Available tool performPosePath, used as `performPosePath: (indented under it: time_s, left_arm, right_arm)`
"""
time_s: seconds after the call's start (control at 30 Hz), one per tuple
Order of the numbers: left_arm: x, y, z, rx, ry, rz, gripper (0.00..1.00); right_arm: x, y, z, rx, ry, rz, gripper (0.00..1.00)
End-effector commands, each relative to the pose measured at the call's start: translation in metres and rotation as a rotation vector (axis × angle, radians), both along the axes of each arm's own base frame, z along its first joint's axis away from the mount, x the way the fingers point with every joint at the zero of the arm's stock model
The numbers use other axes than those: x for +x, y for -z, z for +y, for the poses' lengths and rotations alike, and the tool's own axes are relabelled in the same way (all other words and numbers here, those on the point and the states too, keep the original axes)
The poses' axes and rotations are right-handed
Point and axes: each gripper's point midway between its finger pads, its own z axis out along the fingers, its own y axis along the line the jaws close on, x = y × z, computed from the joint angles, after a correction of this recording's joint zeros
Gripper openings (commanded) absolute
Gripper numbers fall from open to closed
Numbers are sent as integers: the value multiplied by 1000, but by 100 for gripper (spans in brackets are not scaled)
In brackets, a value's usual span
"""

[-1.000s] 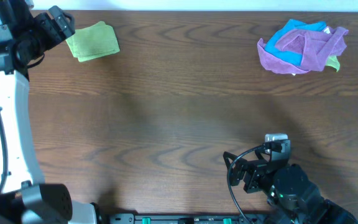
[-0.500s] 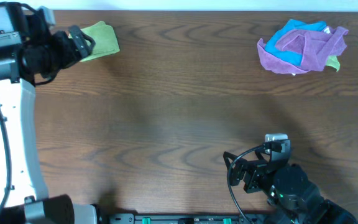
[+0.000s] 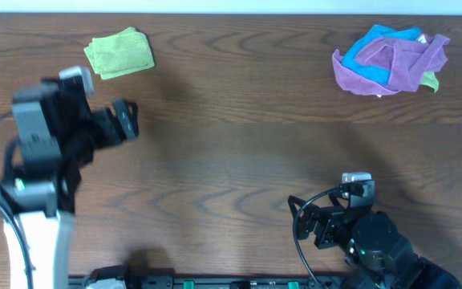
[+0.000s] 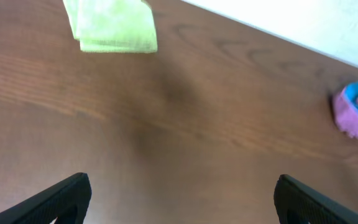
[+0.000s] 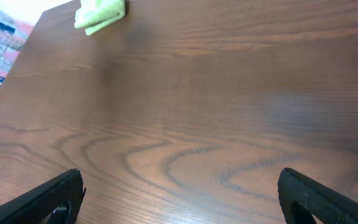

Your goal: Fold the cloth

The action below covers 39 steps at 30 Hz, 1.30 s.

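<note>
Three cameras are covering one bench (image 3: 239,152).
Overhead is looking straight down; both wrist views, lower, are sharing the cloth (image 4: 112,26).

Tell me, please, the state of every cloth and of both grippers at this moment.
green cloth, folded into a small pad, lying flat, nothing touching it.
purple cloth, crumpled, heaped over the blue one.
blue cloth, crumpled, partly covered by the purple one.
left gripper, open, holding nothing.
right gripper, open, holding nothing.
</note>
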Motion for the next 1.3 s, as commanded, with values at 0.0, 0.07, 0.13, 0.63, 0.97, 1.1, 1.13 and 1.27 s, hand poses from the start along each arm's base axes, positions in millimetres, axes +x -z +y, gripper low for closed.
performPosePath:
  time_s: [0.0,0.07,0.13,0.63,0.97,1.1,1.13,1.27]
  left_arm:
    - [-23,21,1,42,5,-48,95]
    - [-35,34,0,46,3,-85,95]
    - [-49,49,-1,50,1,-110,95]
    - [-105,163,2,188,39,-143,95]
    - [-109,180,4,258,76,-150,95]
    - [-109,179,3,295,106,-164,95]
    - [-109,178,2,304,116,-173,95]
    - [-107,172,1,309,117,-207,95]
  right_arm:
    - [1,2,-2,4,17,4,99]
    - [1,2,-2,4,17,4,99]
    - [1,2,-2,4,17,4,99]
    - [1,2,-2,4,17,4,99]
    - [1,2,-2,4,17,4,99]
    - [1,2,-2,4,17,4,99]
    - [1,2,-2,4,17,4,99]
    - [1,2,-2,4,17,4,99]
